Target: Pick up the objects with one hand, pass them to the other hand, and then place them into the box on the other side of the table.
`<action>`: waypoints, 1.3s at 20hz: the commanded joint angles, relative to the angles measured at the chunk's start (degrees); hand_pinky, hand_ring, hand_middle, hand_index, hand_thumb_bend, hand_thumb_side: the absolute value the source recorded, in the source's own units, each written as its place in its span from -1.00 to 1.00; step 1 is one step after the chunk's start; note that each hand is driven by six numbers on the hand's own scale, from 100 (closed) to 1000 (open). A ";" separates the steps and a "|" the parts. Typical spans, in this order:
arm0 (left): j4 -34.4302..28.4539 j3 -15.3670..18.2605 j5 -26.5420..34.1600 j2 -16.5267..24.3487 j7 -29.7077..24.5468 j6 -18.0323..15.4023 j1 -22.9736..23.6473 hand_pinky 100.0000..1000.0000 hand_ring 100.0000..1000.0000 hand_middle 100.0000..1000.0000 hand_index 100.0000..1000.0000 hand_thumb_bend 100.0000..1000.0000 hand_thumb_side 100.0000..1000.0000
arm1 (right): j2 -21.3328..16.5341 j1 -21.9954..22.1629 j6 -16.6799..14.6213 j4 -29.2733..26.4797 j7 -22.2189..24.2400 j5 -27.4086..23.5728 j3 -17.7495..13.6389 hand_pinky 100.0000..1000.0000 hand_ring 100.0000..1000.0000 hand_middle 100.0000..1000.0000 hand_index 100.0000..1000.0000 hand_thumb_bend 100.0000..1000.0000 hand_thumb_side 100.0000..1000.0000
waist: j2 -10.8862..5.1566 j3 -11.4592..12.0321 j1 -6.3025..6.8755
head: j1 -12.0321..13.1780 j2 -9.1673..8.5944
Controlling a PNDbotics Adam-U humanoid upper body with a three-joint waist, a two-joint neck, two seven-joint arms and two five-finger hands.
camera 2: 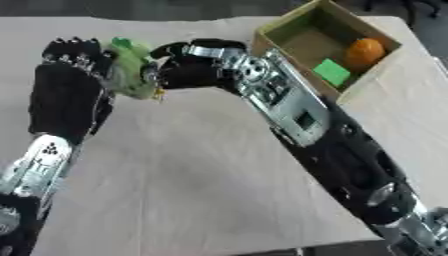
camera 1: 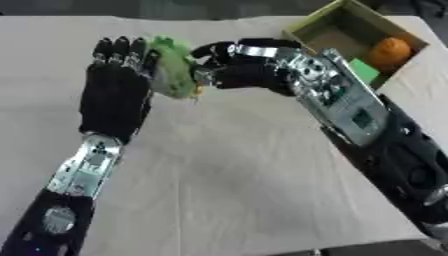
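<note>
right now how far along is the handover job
Done: a round orange object and a flat green block lie in the cardboard box. In hand: a soft green object sits in the left hand, whose fingers curl on it, and the open right hand reaches to it. Left: boxing it.

Box (camera 1: 308, 34) at far right corner, top open; orange ball (camera 1: 389, 51) and green block (camera 1: 363, 70) fill its right end, left end bare. Right arm (camera 1: 341, 100) slants across tabletop (camera 1: 236, 175) toward it; tabletop between both arms unobstructed.
</note>
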 commanded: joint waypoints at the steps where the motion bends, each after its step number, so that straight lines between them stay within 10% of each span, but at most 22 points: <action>1: -3.16 -0.11 0.75 1.61 -0.11 -0.24 -0.50 -0.18 -0.11 -0.27 -0.10 -0.21 -1.00 | -1.71 -0.38 0.42 -2.49 -0.22 -0.49 -1.11 1.00 0.97 0.60 1.00 -1.00 0.14 | -1.59 -0.12 0.17 | -0.11 -0.59; 26: -10.14 -1.45 -1.03 4.54 -3.14 -2.81 -0.85 -0.16 -0.09 -0.23 -0.10 -0.16 -1.00 | -2.66 -0.32 2.79 -7.42 1.67 -5.86 -0.84 1.00 0.96 0.60 1.00 -1.00 0.23 | -1.90 -0.17 0.35 | -0.47 -0.43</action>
